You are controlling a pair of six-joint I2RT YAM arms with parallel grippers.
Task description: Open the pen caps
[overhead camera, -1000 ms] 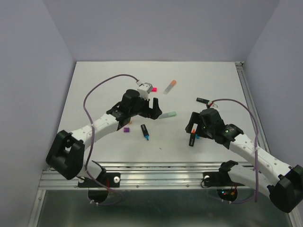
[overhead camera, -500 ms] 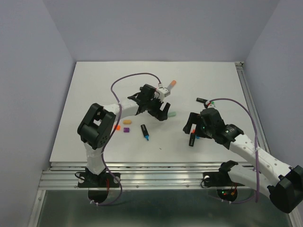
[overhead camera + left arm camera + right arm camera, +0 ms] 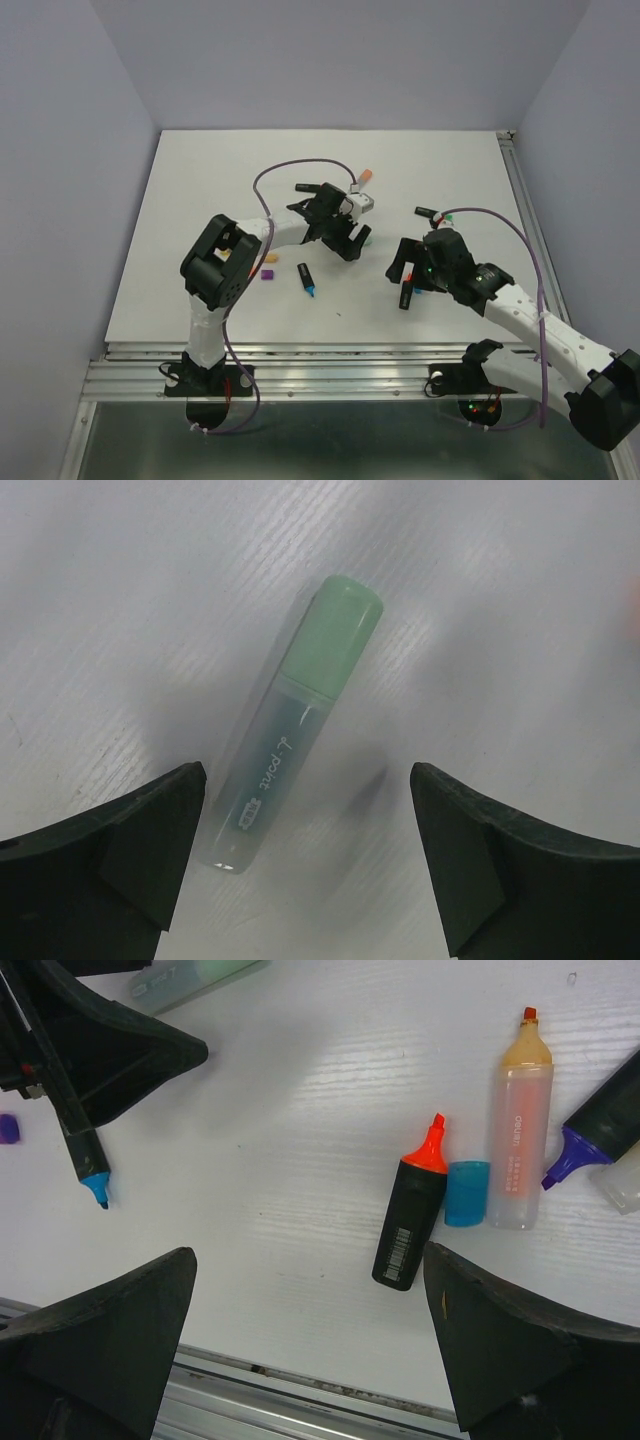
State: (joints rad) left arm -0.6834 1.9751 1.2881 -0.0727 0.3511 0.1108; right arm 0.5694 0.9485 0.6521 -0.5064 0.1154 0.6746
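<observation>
**Hovering wide over a capped green pen**

Reaching over the middle of the desk (image 3: 200, 170) with the left pincer (image 3: 305, 775), fingers (image 3: 130, 860) spread wide and clamped on nothing. Framing a pale pen (image 3: 250, 800) between them, flat on the desk and tilted, nearer the left finger but touching neither. Showing its green cap (image 3: 335, 630) still seated on the end farther from the wrist camera.

Holding the right pincer (image 3: 310, 1260) just as far apart and just as empty, low over the right half of the desk. Looking down past it on an orange-tipped pen (image 3: 410, 1225), black and uncapped. Finding a blue cap (image 3: 466, 1193) loose just beside that pen, wedged between it and a peach pen (image 3: 520, 1150) whose red tip is also bare. Catching a purple-tipped pen (image 3: 600, 1125) at the right edge of the same view, likewise uncapped.

Seen from above: a blue-tipped pen (image 3: 307, 280) lying bare between the two arms, with a purple cap (image 3: 267, 274) loose on the desk near its left side. Spotting an orange cap (image 3: 367, 174) just behind the left wrist, its pen mostly hidden. Impossible to tell from here whether that cap is fully seated.
</observation>
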